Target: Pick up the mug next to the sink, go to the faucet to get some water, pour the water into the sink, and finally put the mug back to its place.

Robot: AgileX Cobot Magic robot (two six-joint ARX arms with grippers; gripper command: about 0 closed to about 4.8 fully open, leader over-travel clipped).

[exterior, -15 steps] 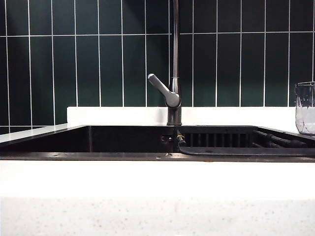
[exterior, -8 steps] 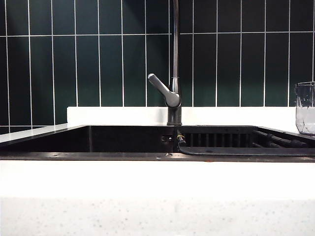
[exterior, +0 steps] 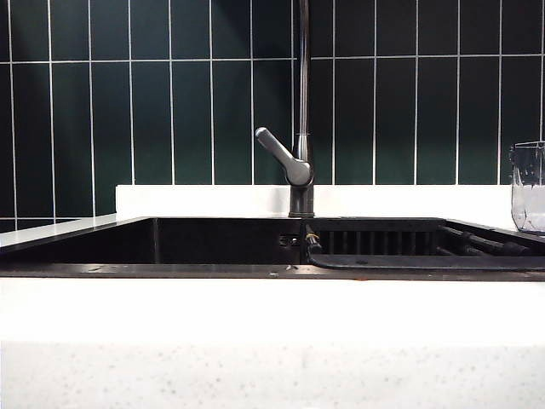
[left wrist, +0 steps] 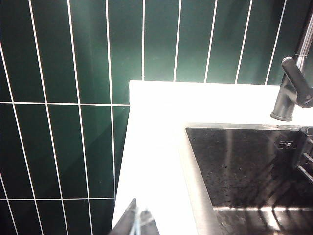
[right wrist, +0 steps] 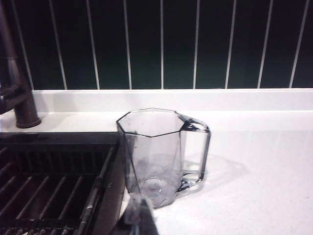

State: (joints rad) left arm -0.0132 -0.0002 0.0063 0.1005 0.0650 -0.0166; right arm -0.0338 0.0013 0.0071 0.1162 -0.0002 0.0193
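Exterior view: the clear faceted glass mug (exterior: 529, 187) stands upright on the white counter (exterior: 213, 201), at three o'clock from the slim metal faucet (exterior: 301, 162) behind the black rectangular sink (exterior: 230, 243). Left wrist view: the left gripper (left wrist: 136, 224) is closed, empty, above the counter edge. Right wrist view: the right gripper (right wrist: 138, 219) is closed, empty, near the mug.

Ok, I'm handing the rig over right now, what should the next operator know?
Left gripper: shut, empty, over the counter left of the sink.
Right gripper: shut, empty, just short of the glass mug.
Mug: upright on the counter right of the sink, handle away from the basin, looks empty.
Faucet: behind the sink, no water seen running.
Done or not started: the frames can't say.
Possibly left: whole fill, pour and return.
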